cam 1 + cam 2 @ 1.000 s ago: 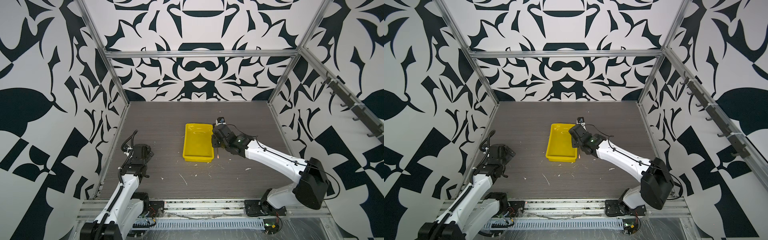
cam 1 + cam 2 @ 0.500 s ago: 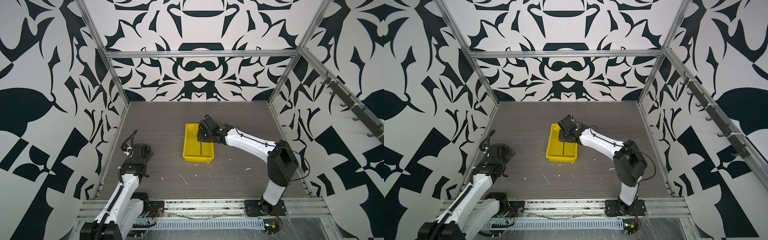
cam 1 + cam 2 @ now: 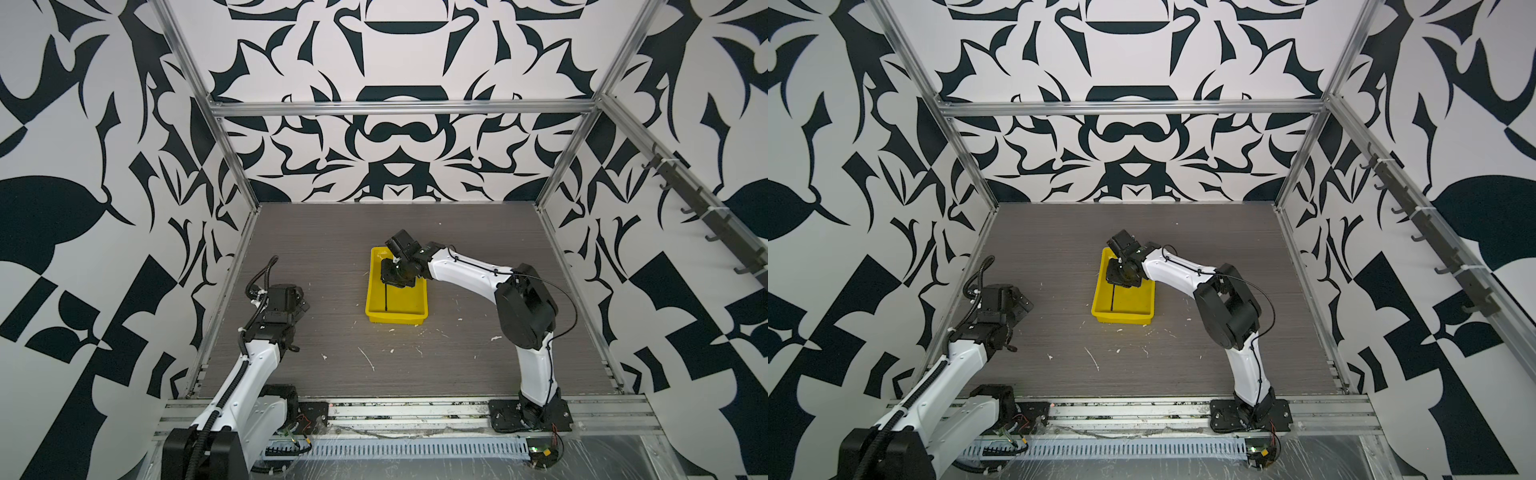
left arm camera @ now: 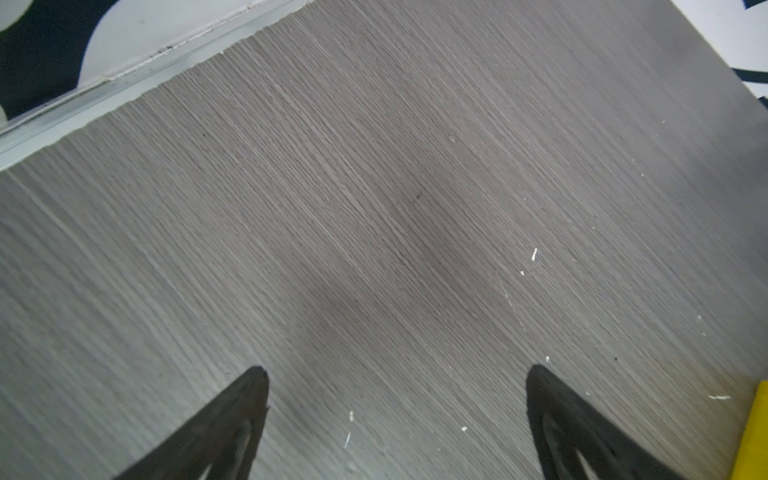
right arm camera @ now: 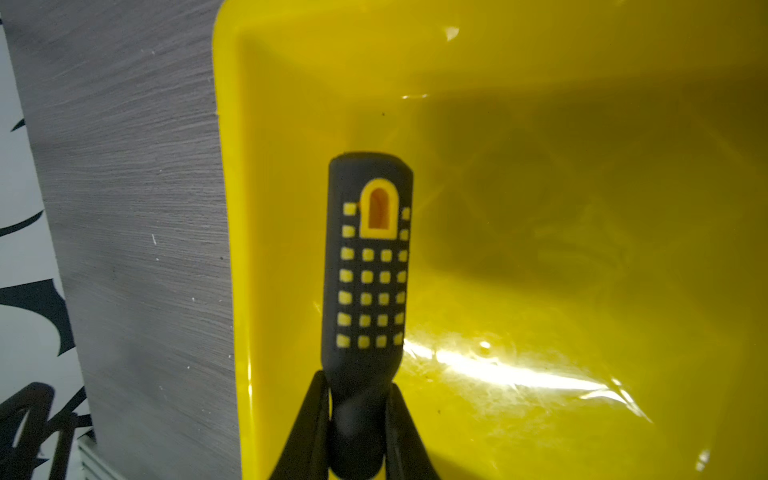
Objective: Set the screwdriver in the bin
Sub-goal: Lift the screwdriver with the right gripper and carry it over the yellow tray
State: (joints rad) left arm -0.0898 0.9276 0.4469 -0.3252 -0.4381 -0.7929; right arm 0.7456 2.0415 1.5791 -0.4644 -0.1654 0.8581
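Your right gripper [image 5: 357, 384] had swung from beside the bin [image 3: 397, 318] to above it, still clamped tight on the black handle of the screwdriver [image 5: 368, 282], whose shaft hung down inside the yellow walls, so letting go looked your only step left.

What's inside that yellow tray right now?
Only a screwdriver, held over the tray floor by the right arm's jaws. Visible floor is bare; the patch beneath handle and jaws is hidden.
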